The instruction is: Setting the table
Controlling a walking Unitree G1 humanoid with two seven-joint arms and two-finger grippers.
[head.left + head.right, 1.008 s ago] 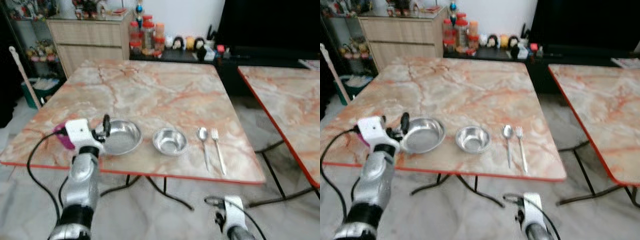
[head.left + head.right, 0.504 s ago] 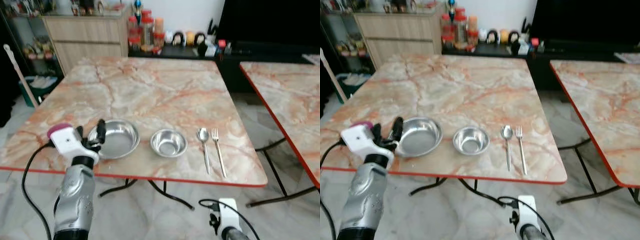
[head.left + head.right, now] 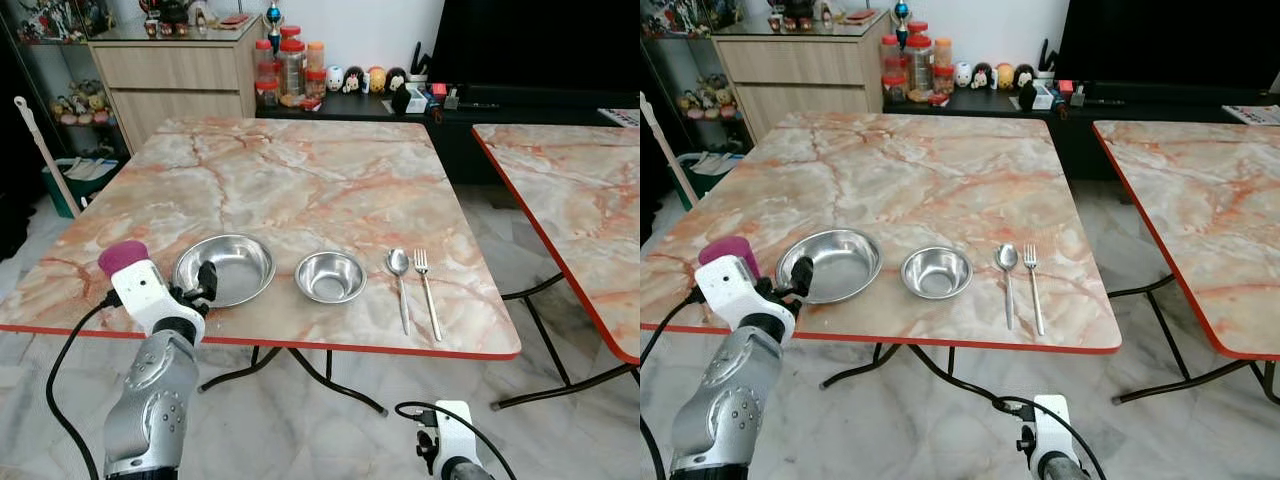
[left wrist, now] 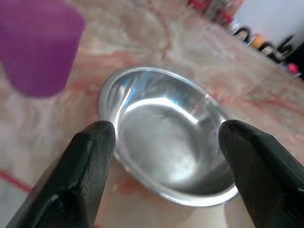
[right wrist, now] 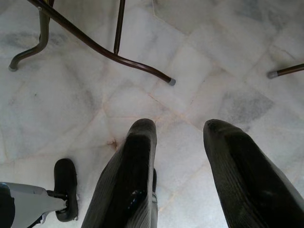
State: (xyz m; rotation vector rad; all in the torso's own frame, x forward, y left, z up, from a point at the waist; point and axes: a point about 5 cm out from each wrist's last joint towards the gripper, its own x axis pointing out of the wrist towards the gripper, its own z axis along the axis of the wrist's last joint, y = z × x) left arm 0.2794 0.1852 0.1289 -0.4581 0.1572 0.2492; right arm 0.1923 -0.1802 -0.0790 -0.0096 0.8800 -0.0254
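Hovering at near table edge, left gripper (image 4: 164, 156), fingers spread, faces the steel plate (image 3: 225, 270) straight ahead; right gripper (image 5: 183, 171) hangs parted.

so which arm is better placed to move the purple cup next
Left, most likely. The left claw is open at the near table edge, facing the large steel bowl, with the purple cup right beside it. The right claw hangs low, pointing at the floor.
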